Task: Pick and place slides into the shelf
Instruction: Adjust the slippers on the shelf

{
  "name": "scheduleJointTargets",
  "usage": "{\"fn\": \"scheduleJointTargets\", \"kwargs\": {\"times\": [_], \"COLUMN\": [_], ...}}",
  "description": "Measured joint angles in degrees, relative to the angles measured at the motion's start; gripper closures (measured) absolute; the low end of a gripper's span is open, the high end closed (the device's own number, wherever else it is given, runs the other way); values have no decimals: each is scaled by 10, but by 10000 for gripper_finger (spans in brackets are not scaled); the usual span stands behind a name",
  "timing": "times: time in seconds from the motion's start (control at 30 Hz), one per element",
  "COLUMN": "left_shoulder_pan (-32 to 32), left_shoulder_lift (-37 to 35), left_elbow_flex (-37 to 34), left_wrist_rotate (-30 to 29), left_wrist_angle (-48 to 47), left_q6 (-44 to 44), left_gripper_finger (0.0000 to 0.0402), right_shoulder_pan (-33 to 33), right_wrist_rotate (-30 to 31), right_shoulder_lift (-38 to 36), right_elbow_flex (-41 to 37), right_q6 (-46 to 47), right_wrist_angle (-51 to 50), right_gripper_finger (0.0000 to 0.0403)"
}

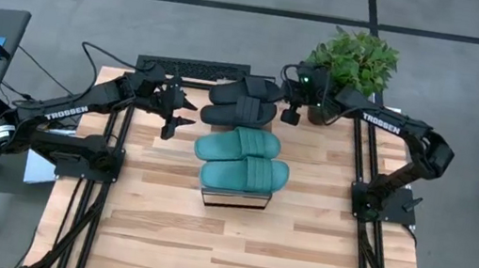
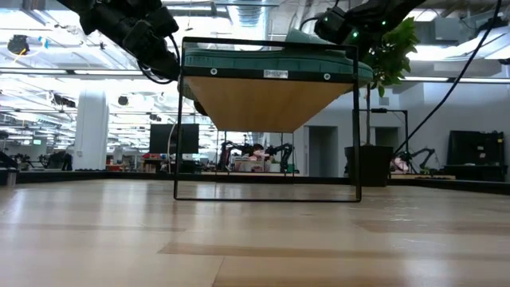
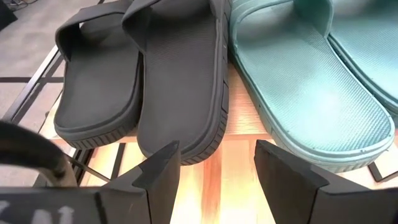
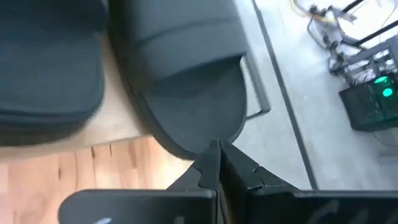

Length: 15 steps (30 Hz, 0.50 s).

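- Two teal-green slides (image 1: pixel 243 159), ribbed straps.
- Two black slides (image 1: pixel 242 102), ribbed straps.
- Light-wood counter (image 1: pixel 232 247), plank grain.
- Green plant (image 1: pixel 357 58).
- Dark arms.

1. Four slides lie side by side on the shelf (image 1: pixel 235 198)
2. The farther pair (image 1: pixel 242 102) sits behind the nearer pair (image 1: pixel 243 158)
3. A potted plant (image 1: pixel 357 58) stands right of the farther pair
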Motion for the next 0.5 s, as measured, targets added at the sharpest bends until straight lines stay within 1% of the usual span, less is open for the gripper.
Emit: {"fn": "scheduleJointTargets", "kwargs": {"times": [0.3, 0.5], "left_shoulder_pan": [0, 0], "left_shoulder_lift": [0, 0], "left_elbow_flex": [0, 0], "left_wrist_rotate": [3, 4], "left_wrist_angle": [0, 1], "left_q6": [0, 0], "left_gripper_finger": [207, 207], "right_shoulder_pan": [36, 86], "right_wrist_rotate": [0, -4], "right_shoulder_lift": [-52, -93], "right_elbow_flex": [0, 0], "right_q6": [0, 5], "right_wrist_angle": [-12, -5], "right_gripper_finger": [403, 403]}}
